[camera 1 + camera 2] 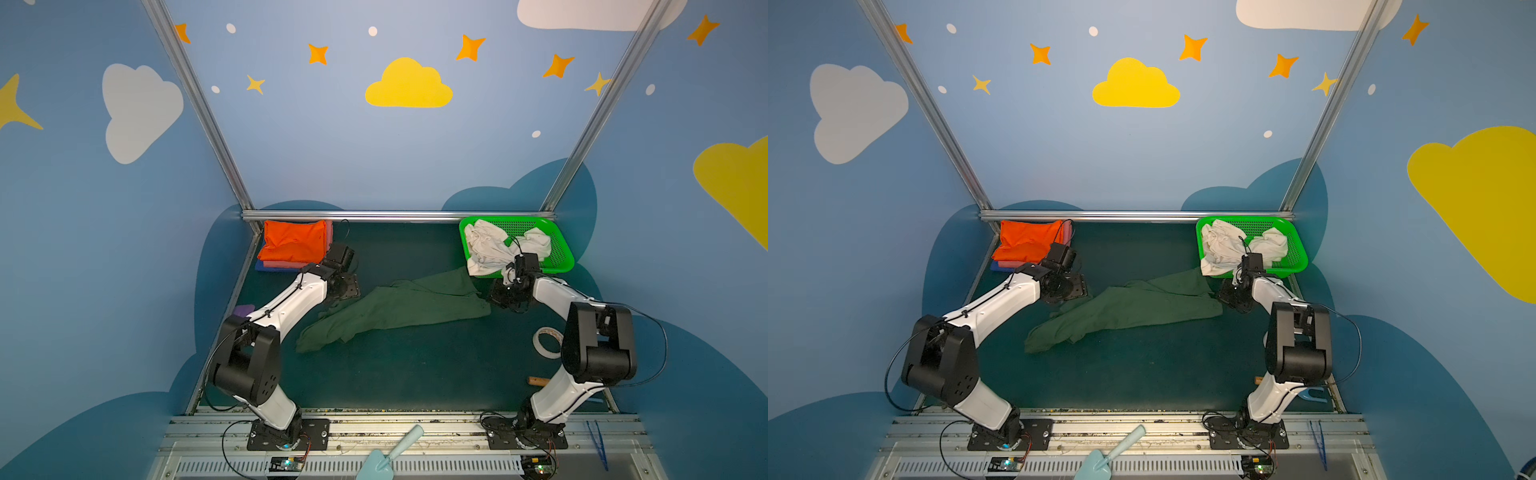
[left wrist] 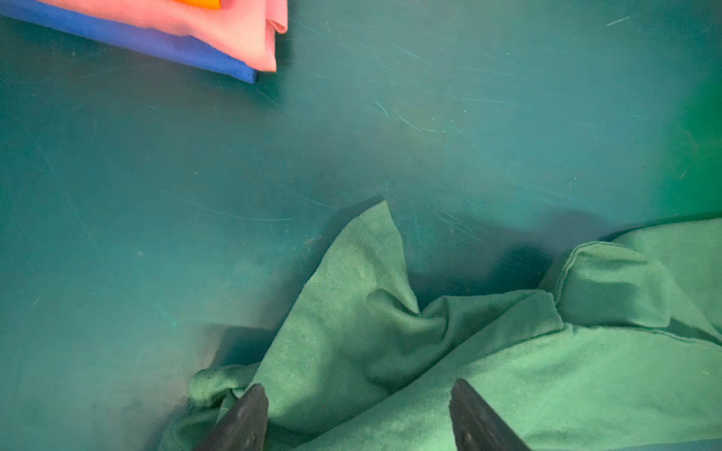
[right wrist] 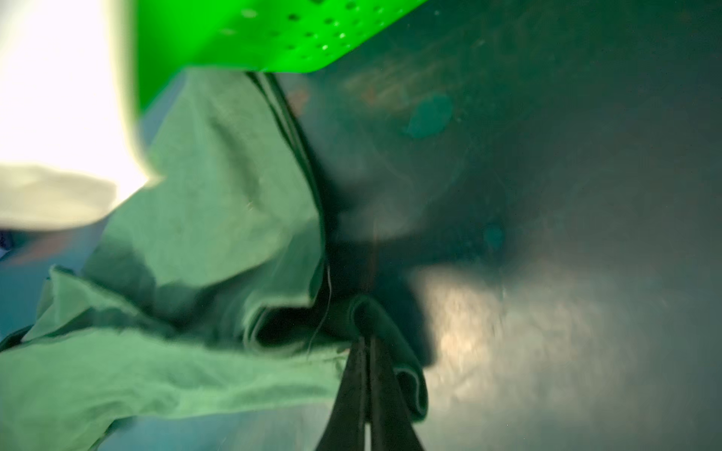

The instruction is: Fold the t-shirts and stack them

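Observation:
The dark green t-shirt (image 1: 399,307) (image 1: 1133,307) lies crumpled across the middle of the mat. My left gripper (image 2: 359,414) (image 1: 343,295) hovers open over its left end, fingers (image 2: 250,418) astride a raised fold without pinching it. My right gripper (image 3: 367,343) (image 1: 492,295) is shut on a folded hem at the shirt's right end, beside the basket. An orange t-shirt (image 1: 293,245) tops a folded stack with a pink t-shirt (image 2: 242,39) and a blue t-shirt (image 2: 156,43) at the back left. A white t-shirt (image 1: 490,249) lies bunched in the basket.
The green mesh basket (image 1: 561,253) stands at the back right, against the rail. A tape roll (image 1: 546,340) and a wooden handle (image 1: 536,380) lie near my right arm. A purple item (image 1: 244,309) sits by my left arm. A light blue trowel (image 1: 395,451) rests on the front rail.

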You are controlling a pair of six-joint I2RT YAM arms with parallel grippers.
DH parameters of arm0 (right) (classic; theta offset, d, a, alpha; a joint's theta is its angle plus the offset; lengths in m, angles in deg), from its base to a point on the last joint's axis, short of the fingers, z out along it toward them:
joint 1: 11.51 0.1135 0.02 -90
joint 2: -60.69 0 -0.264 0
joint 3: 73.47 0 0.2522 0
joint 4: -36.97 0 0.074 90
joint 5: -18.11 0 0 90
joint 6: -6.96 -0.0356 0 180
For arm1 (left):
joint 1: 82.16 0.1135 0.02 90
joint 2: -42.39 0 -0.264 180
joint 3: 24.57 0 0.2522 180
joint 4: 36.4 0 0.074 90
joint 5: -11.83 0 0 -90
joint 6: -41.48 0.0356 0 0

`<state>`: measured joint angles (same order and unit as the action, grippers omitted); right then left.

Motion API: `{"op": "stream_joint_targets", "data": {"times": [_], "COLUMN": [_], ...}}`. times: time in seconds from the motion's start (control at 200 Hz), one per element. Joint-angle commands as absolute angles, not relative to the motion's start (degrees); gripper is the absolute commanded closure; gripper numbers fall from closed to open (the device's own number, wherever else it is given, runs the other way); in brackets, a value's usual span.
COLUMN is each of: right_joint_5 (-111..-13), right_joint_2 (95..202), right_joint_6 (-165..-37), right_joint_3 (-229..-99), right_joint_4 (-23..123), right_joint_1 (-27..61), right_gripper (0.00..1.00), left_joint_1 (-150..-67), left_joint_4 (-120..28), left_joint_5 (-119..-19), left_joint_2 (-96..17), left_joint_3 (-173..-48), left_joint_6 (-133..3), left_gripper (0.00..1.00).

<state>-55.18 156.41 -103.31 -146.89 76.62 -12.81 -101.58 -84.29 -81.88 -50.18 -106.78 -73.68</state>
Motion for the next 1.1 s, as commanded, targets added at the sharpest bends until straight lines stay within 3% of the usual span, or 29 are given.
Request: {"op": "stream_joint_targets", "data": {"times": [0.0, 0.345, 0.546, 0.671, 0.786, 0.846, 1.096], "right_joint_5": [-54.7, -56.4, -58.1, -58.5, -58.2, -57.8, -57.1], "right_joint_2": [149.0, 125.1, 116.9, 115.2, 115.6, 116.1, 117.4], "right_joint_6": [-101.9, -98.6, -101.1, -101.6, -101.8, -101.6, -101.9], "right_joint_3": [-144.8, -134.4, -128.6, -127.7, -128.1, -128.4, -128.4], "right_joint_4": [78.4, 79.3, 80.3, 81.0, 80.8, 80.9, 80.5], "right_joint_1": [-11.8, -5.5, -4.8, -4.7, -4.7, -4.6, -4.1], "right_gripper": [1.0, 1.0, 1.0, 1.0, 1.0, 1.0, 1.0], "left_joint_1": [-101.7, -101.7, -101.9, -102.7, -103.8, -104.1, -107.0], "left_joint_4": [-85.5, -84.6, -83.6, -85.4, -86.9, -86.8, -85.1], "left_joint_5": [-82.5, -82.0, -75.9, -72.8, -73.5, -74.2, -79.5], "left_joint_2": [-48.6, -51.6, -57.7, -61.4, -62.6, -61.9, -52.6], "left_joint_3": [-106.6, -106.7, -108.0, -109.1, -110.1, -110.5, -109.9], "left_joint_6": [-73.4, -72.0, -72.2, -72.2, -72.1, -72.3, -71.9], "left_gripper": [0.26, 0.23, 0.22, 0.41, 0.73, 0.85, 0.95]}}
